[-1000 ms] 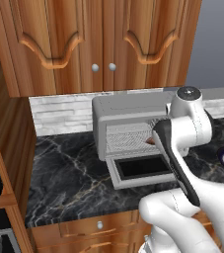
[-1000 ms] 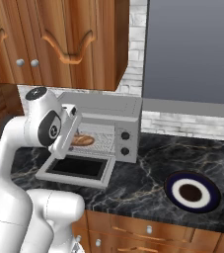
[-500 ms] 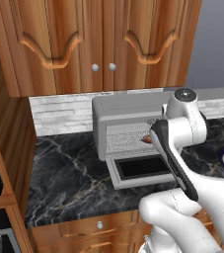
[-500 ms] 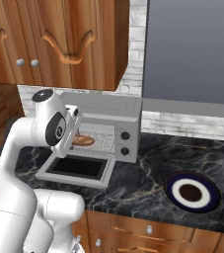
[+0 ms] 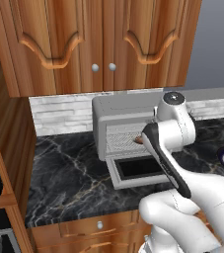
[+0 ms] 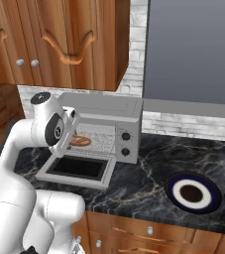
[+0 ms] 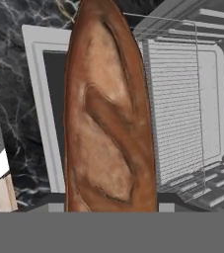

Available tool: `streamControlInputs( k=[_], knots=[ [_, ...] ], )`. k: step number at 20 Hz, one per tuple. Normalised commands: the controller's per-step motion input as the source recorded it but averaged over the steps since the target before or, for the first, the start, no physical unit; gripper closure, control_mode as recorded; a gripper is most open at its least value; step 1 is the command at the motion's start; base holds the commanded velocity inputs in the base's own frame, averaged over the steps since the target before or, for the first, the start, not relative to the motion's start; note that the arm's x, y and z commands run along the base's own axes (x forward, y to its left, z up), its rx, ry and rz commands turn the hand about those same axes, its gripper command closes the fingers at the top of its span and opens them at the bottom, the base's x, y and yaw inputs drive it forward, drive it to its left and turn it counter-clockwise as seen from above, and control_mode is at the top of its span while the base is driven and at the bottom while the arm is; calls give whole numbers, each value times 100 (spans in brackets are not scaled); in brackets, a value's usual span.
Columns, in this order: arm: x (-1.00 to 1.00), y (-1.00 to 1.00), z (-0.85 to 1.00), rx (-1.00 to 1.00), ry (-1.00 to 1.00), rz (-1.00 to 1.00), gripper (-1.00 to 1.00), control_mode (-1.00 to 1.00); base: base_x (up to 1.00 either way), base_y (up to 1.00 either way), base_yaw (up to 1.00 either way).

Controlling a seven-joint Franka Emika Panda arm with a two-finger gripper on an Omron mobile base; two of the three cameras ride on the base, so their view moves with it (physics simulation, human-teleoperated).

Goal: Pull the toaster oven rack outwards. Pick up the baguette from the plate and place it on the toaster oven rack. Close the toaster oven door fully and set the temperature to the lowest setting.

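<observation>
Hand view: held baguette (image 7: 111,113) in jaws, over open toaster oven door (image 7: 42,99), beside toaster oven rack (image 7: 175,108). Placing step; next needed lowering onto rack, w/ release.

counter (image 5: 69,178): I'm seeing black marble lying under everything
cabinets (image 5: 98,44): hanging above, wooden
backsplash (image 6: 193,126): running behind, pale brick
drawers (image 6: 148,230): sitting below

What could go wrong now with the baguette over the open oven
The baguette hangs lengthwise above the door and the rack; released here, it might land partly on the door glass rather than the rack. It looks long against the rack, so an end could overhang and block the door from closing. The arm crowds the oven front and might bump it.
</observation>
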Motion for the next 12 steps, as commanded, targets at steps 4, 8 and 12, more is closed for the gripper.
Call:
streamControlInputs(
  k=[4, 8, 12],
  knots=[
    [24, 14, -20, 0, 0, 0, 100, -100, 0, 0, 0],
    [34, 7, -27, 0, 3, 0, 100, -100, 0, 0, 0],
    [34, 10, -22, 0, 3, 0, 100, -100, 0, 0, 0]
  ],
)
